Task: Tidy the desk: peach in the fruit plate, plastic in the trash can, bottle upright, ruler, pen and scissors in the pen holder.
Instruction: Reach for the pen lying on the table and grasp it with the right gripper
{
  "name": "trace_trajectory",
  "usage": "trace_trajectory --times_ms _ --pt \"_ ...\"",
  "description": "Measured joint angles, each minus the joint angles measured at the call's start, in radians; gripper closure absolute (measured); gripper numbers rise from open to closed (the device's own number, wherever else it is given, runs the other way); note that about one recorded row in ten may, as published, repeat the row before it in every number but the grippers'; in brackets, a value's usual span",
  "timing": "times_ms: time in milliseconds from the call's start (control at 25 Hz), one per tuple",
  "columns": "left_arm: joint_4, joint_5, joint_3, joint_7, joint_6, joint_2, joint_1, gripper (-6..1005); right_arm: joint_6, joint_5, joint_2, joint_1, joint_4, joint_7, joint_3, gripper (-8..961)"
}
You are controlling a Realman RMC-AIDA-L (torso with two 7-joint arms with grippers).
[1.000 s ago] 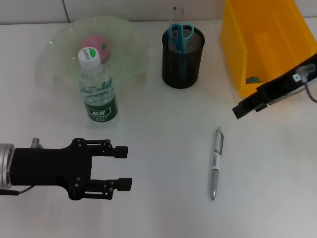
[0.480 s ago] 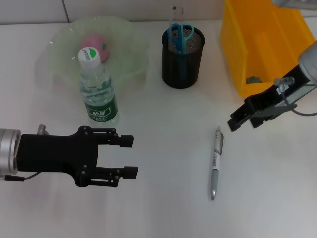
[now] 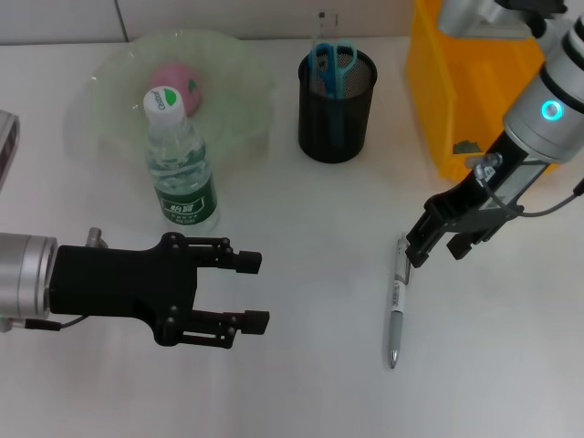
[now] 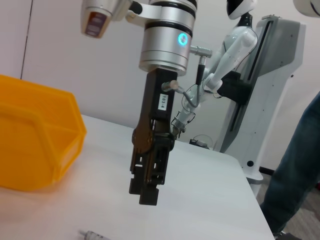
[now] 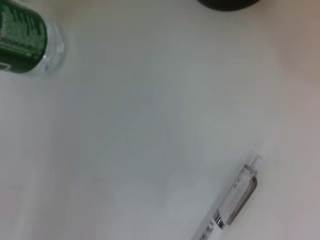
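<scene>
A silver pen [image 3: 396, 301] lies on the white desk right of centre; it also shows in the right wrist view [image 5: 235, 200]. My right gripper [image 3: 436, 246] is open and hangs just over the pen's upper end; the left wrist view shows it [image 4: 145, 190] above the desk. My left gripper [image 3: 254, 292] is open and empty at the front left. The water bottle [image 3: 182, 164] stands upright by the green fruit plate [image 3: 119, 64], which holds the pink peach [image 3: 178, 80]. The black mesh pen holder [image 3: 336, 100] holds the blue scissors [image 3: 333, 59] and a clear ruler [image 3: 322, 23].
A yellow bin [image 3: 484, 82] stands at the back right with a small dark scrap [image 3: 465, 146] inside. The bottle's base [image 5: 27, 40] shows in the right wrist view. A white robot and a person's leg stand beyond the desk in the left wrist view.
My right gripper has moved down and to the left, from beside the yellow bin to just above the pen. My left gripper has shifted a little to the right.
</scene>
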Motion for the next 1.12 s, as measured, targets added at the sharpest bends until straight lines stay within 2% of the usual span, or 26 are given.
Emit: trace_trajectory --times_ms 40,360,640,800,1120 --pt "0.000 0.000 0.000 0.000 0.000 -0.001 -0.001 265 0.009 -0.013 0.000 0.031 0.034 0.000 -0.001 309" --pt "0.000 0.017 -0.001 0.024 0.001 -0.018 0.004 264 0.034 -0.076 0.006 0.097 0.096 -0.001 -0.019 276" --pt "-0.007 0.026 -0.006 0.037 0.002 -0.025 0.010 264 0.106 -0.097 0.011 0.152 0.206 0.000 -0.021 237" --pt "-0.008 0.026 -0.007 0.043 0.000 -0.028 0.011 264 0.139 -0.097 0.012 0.170 0.243 0.000 -0.023 179" --pt "-0.009 0.026 -0.008 0.051 -0.004 -0.033 0.011 264 0.217 -0.085 0.012 0.175 0.281 0.000 -0.073 190"
